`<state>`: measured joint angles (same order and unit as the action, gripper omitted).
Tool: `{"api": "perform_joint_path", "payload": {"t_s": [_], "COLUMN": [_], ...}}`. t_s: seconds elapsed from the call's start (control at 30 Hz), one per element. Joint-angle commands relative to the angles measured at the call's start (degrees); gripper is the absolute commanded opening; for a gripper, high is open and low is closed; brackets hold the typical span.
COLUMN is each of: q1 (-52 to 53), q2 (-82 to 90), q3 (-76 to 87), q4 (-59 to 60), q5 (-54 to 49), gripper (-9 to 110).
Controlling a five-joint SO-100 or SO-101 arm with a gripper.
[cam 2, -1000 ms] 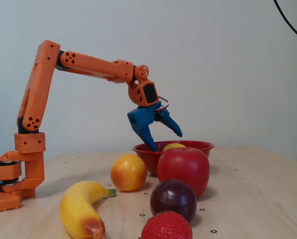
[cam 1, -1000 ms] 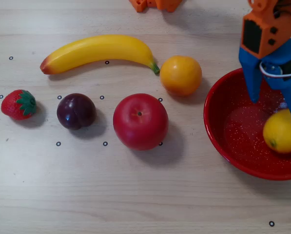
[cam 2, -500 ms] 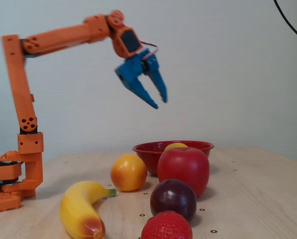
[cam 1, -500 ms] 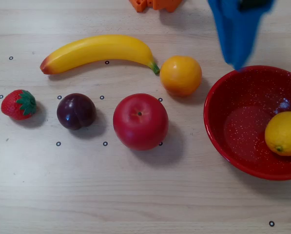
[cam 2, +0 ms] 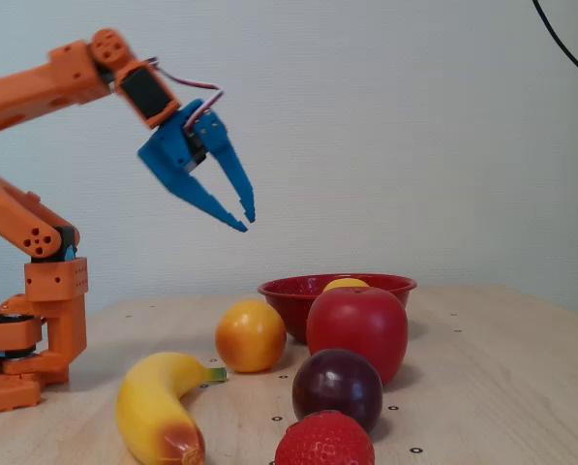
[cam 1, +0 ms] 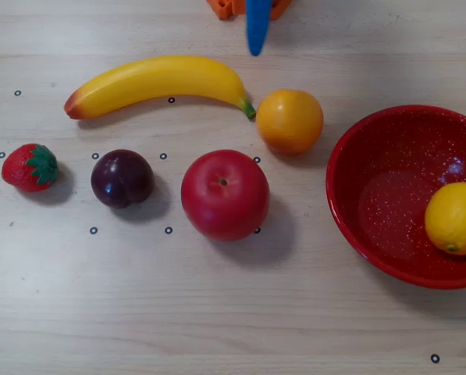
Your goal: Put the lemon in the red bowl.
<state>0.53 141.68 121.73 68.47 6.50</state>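
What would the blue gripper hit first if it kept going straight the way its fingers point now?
Probably the orange fruit. In the fixed view the gripper, empty and nearly shut, points down and slightly toward the red bowl, and that fruit lies roughly below its tips. Depth is unclear, so it could meet bare table instead.

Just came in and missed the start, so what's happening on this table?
An orange robot arm is sorting toy fruit. The lemon already lies inside the red bowl, against its right side in the overhead view. The blue tool hangs in the air above the table, holding nothing, its fingers only a sliver apart at the tips. On the table outside the bowl sit a banana, an orange, a red apple, a plum and a strawberry, none being touched.
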Motion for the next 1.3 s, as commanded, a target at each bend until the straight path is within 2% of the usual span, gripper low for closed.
{"api": "perform_joint_path", "payload": {"t_s": [0.0,0.23,0.43,0.7,0.93,1.07,1.27], "q1": [-2.7,-7.3,-7.0,-6.7,-2.8,-3.0,-3.0], "q2": [6.9,22.3,34.5,42.6,43.5,43.5,43.5], "q3": [2.6,24.2,41.0,57.0,57.0,57.0,57.0], "q4": [-2.9,-11.8,-16.5,-28.7,-25.5,-18.8,-18.3], "q5": [2.5,3.3,3.8,7.4,2.8,0.7,-2.8], "gripper": [0,0,0,0,0,0,0]}}
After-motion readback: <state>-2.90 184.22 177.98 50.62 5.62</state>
